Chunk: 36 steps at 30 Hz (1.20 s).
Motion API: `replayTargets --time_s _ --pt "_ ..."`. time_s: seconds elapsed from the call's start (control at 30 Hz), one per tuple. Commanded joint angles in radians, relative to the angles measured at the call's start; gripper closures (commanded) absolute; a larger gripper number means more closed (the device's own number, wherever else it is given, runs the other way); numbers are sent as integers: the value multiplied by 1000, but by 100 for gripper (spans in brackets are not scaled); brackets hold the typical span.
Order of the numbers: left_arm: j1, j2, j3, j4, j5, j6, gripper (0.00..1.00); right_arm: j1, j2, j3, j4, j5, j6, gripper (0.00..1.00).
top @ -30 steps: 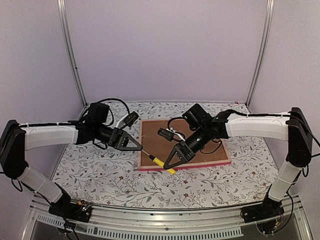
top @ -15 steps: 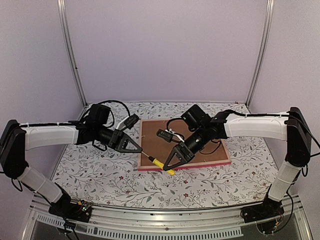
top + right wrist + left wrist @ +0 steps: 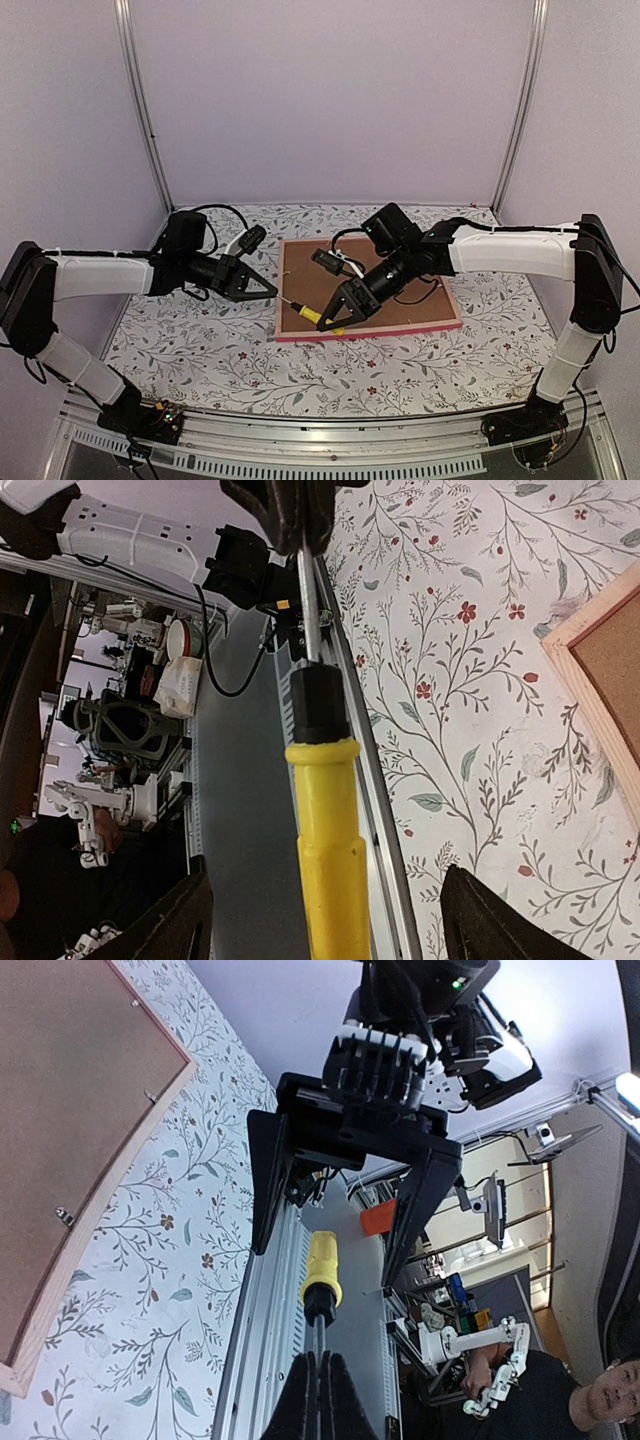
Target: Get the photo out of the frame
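The frame [image 3: 372, 332] lies face down on the table, its pink border round a brown backing board [image 3: 308, 262]. The photo is hidden under that board. A screwdriver with a yellow handle [image 3: 312, 316] hangs over the frame's near left corner. My left gripper [image 3: 279, 293] is shut on its metal shaft [image 3: 319, 1335], as the left wrist view shows. My right gripper [image 3: 331, 323] stands open, its fingers [image 3: 181, 921] on either side of the yellow handle [image 3: 326, 852] without touching it.
Small metal tabs [image 3: 64, 1217] sit along the backing board's edge. The floral tablecloth [image 3: 200, 340] covers the table around the frame. A metal rail [image 3: 330, 440] runs along the near edge, and upright posts [image 3: 140, 110] stand at the back corners.
My right gripper has opened and let go of the yellow handle. My left gripper has closed tight on the shaft. Both arms have drawn slightly toward the back.
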Motion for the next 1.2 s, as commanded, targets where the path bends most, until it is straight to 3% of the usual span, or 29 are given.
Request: replayTargets --time_s 0.0,0.13,0.27,0.43,0.67,0.93,1.17 --pt "42 -18 -42 175 -12 -115 100 -13 -25 -26 137 52 72 15" --pt "71 -18 -86 317 -78 -237 100 -41 -37 -99 340 58 198 10" --pt "100 -12 -155 567 -166 -436 100 -77 -37 -185 670 66 413 9" --pt "108 10 -191 758 -251 -593 100 -85 19 -194 902 94 631 11" --pt "108 -32 -209 772 -363 -596 100 -84 71 -166 1034 95 749 16" --pt "103 -64 -214 761 -393 -575 100 -102 47 -199 1085 152 792 21" --pt "83 -65 -205 783 -398 -581 100 -111 48 -217 1169 186 837 36"
